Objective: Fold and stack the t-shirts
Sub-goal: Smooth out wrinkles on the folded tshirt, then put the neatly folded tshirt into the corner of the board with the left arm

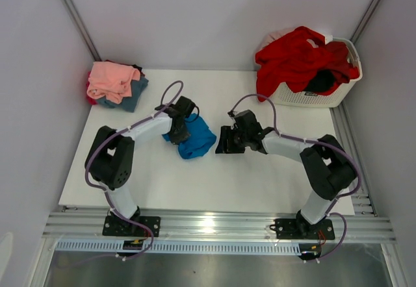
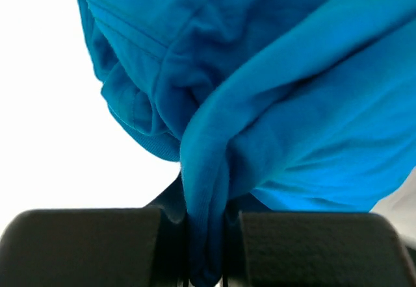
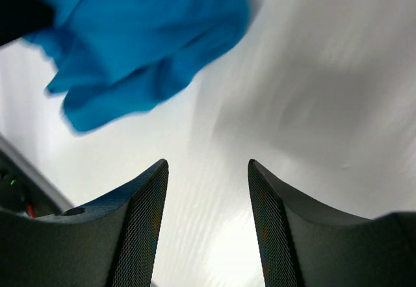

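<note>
**Left claw (image 2: 207, 248) clamps bright blue t-shirt (image 2: 279, 105); right claw (image 3: 208, 228) gapes empty**

Up close, the left wrist view shows a rope of blue cloth nipped between the two black pads (image 2: 78, 248). The rest of the tee is bunched above them. The top view hides that pinch behind the wrist. From above, the tee sits crumpled near the middle of the worktop (image 1: 227, 183), between the two claws. The right wrist view shows its jaws parted over white surface, holding nothing, with the tee blurred beyond them and apart. Only the top view takes in the far left corner's folded pile, a salmon pink t-shirt (image 1: 112, 79) uppermost over a slate blue t-shirt (image 1: 133, 93). It also shows the far right corner's white basket (image 1: 338, 89), heaped with a red t-shirt (image 1: 296, 56).
</note>
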`<state>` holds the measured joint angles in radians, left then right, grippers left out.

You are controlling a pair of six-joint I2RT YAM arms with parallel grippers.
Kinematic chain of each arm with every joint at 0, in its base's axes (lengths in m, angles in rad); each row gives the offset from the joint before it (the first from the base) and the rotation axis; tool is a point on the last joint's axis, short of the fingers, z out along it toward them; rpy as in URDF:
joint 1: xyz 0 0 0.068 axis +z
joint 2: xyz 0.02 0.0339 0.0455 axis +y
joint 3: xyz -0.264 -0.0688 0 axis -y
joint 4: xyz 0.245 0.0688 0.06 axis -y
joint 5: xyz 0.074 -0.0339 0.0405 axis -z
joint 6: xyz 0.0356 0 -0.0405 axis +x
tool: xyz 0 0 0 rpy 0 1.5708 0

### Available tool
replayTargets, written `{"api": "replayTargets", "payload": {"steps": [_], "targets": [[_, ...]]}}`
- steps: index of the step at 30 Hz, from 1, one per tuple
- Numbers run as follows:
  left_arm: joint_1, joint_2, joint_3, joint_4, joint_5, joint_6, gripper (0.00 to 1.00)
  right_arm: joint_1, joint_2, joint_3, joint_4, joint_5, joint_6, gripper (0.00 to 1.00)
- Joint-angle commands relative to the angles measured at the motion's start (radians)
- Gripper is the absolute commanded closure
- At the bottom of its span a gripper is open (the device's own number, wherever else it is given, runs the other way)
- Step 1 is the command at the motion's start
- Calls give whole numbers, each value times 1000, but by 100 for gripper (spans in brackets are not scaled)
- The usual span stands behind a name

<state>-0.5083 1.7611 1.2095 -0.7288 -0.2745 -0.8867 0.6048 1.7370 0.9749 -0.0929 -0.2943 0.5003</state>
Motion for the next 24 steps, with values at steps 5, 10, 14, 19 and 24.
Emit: {"api": "replayTargets", "payload": {"steps": [5,10,14,19,24], "targets": [[33,17,56,0,-61,80,99,47,-131,-24,-27,4,14,45],[56,-38,56,20,-57,81,99,47,-159,-50,-39,47,-6,45],[70,-32,138,11,-60,112,100,47,-168,-54,-37,55,-11,46],[71,76,370,-44,-101,205,100,47,-197,-67,-48,72,-23,46],[111,207,611,-109,-91,290,100,47,-244,-96,-56,95,-29,46]]}}
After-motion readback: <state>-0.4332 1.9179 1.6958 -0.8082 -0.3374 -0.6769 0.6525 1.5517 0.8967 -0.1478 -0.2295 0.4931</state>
